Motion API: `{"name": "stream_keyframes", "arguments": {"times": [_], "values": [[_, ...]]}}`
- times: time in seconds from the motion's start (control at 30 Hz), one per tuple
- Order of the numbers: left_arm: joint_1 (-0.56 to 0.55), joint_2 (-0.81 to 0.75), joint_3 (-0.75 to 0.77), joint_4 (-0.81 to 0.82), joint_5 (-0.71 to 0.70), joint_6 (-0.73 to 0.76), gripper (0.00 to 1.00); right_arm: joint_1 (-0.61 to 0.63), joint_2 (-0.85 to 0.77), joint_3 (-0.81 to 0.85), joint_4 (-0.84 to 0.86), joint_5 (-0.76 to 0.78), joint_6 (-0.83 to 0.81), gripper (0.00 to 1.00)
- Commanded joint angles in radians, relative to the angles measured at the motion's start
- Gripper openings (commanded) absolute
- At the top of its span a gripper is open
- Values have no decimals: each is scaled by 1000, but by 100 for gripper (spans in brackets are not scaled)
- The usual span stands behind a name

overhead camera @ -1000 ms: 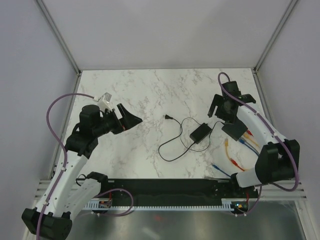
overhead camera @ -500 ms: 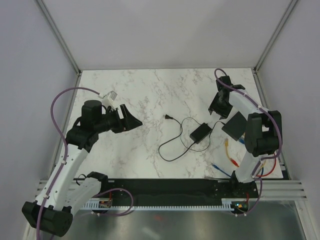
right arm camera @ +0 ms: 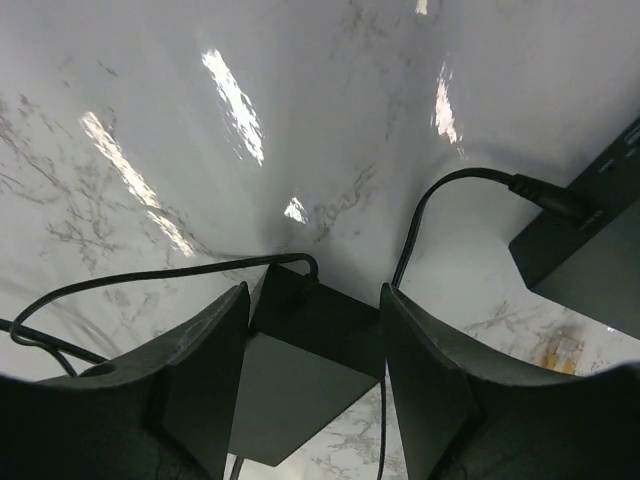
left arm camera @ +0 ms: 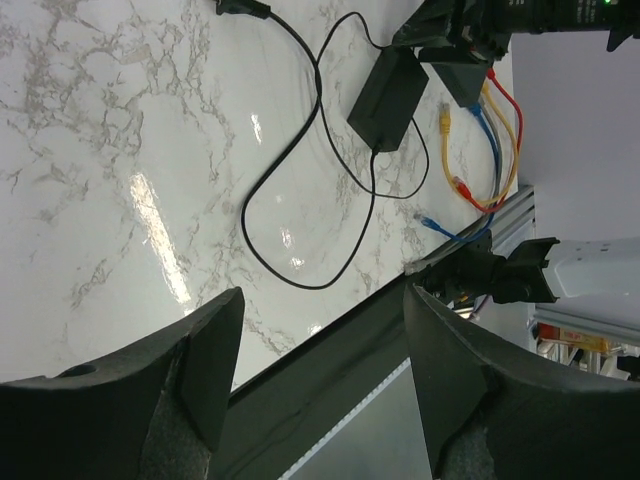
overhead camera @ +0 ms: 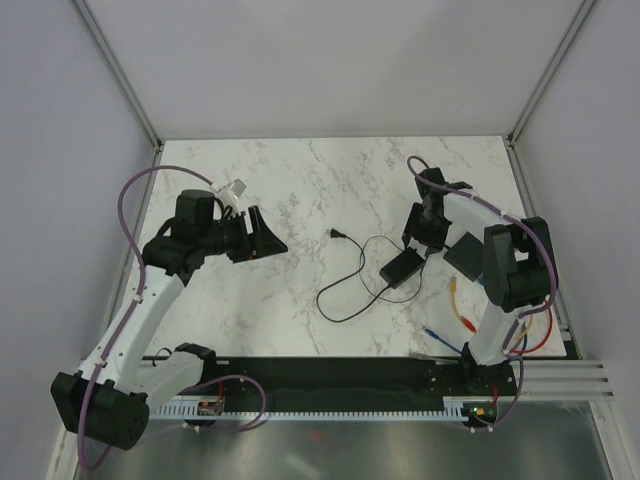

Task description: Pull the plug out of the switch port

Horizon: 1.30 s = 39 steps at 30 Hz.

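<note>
The switch (overhead camera: 468,255) is a flat black box lying at the right of the marble table, and its corner shows in the right wrist view (right arm camera: 600,260). A black plug (right arm camera: 548,197) on a thin cord sits in its edge. My right gripper (overhead camera: 415,238) hovers left of the switch, open, with its fingers (right arm camera: 312,295) straddling the far end of the black power brick (right arm camera: 300,380) without gripping it. My left gripper (overhead camera: 268,240) hangs open and empty over the table's left half (left arm camera: 325,300), far from the switch.
The power brick (overhead camera: 402,267) lies mid-table with its thin black cord looping left to a two-pin plug (overhead camera: 337,235). Yellow (overhead camera: 460,305), red and blue network cables trail from the switch toward the front right. A black rail (overhead camera: 350,375) lines the near edge.
My right gripper has moved down and slightly left to the power brick, with its jaws narrowed. My left gripper has shifted a little right and narrowed slightly.
</note>
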Motion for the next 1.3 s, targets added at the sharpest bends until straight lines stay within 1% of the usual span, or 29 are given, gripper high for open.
{"name": "stream_keyframes", "arguments": {"times": [0.0, 0.07, 0.13, 0.23, 0.3, 0.33, 0.43, 0.5, 0.57, 0.7, 0.77, 0.8, 0.83, 0.87, 0.93, 0.97, 1.0, 1.07, 1.1, 1.13, 1.27], "values": [[5, 20, 54, -23, 49, 45, 72, 9, -61, -63, 32, -67, -42, 63], [5, 29, 61, -26, 57, 41, 71, 18, -74, -91, 50, -68, -39, 64], [5, 43, 64, -26, 62, 35, 71, 29, -78, -109, 69, -115, -32, 64], [5, 52, 70, -27, 72, 27, 70, 82, -71, -126, 105, -166, -1, 64], [4, 55, 73, -27, 77, 27, 69, 113, -61, -115, 133, -198, 27, 64], [5, 60, 76, -29, 79, 24, 69, 145, -55, -109, 144, -241, 60, 64], [5, 77, 87, -27, 83, 26, 69, 202, -26, -50, 173, -318, 99, 64], [2, 92, 94, -27, 91, 29, 67, 208, -28, -20, 167, -318, 99, 64], [-4, 109, 105, -27, 92, 30, 67, 195, -54, 4, 147, -283, 72, 65], [-25, 137, 114, -26, 88, 47, 67, 123, -87, 29, 61, -208, 13, 67], [-39, 141, 114, -26, 80, 58, 67, 41, -111, 23, 20, -185, 2, 69], [-44, 146, 116, -26, 77, 64, 67, 12, -120, 20, 12, -160, -13, 71], [-47, 146, 110, -26, 74, 71, 66, -43, -134, 27, -17, -128, -19, 74], [-56, 147, 107, -26, 72, 78, 66, -66, -137, 38, -35, -96, -28, 80], [-58, 149, 99, -24, 75, 93, 66, -121, -127, 85, -87, 8, -38, 98], [-59, 150, 94, -24, 76, 98, 66, -134, -121, 105, -108, 54, -32, 98], [-59, 149, 91, -26, 80, 105, 66, -144, -110, 125, -124, 135, -28, 98], [-59, 152, 84, -23, 91, 124, 61, -175, -82, 180, -166, 206, -12, 98], [-59, 150, 82, -24, 92, 130, 60, -186, -78, 193, -168, 229, -7, 98], [-59, 146, 76, -24, 97, 139, 59, -224, -73, 207, -166, 251, -5, 98], [-59, 120, 53, -24, 117, 165, 61, -312, -58, 224, -126, 272, -33, 97]]}}
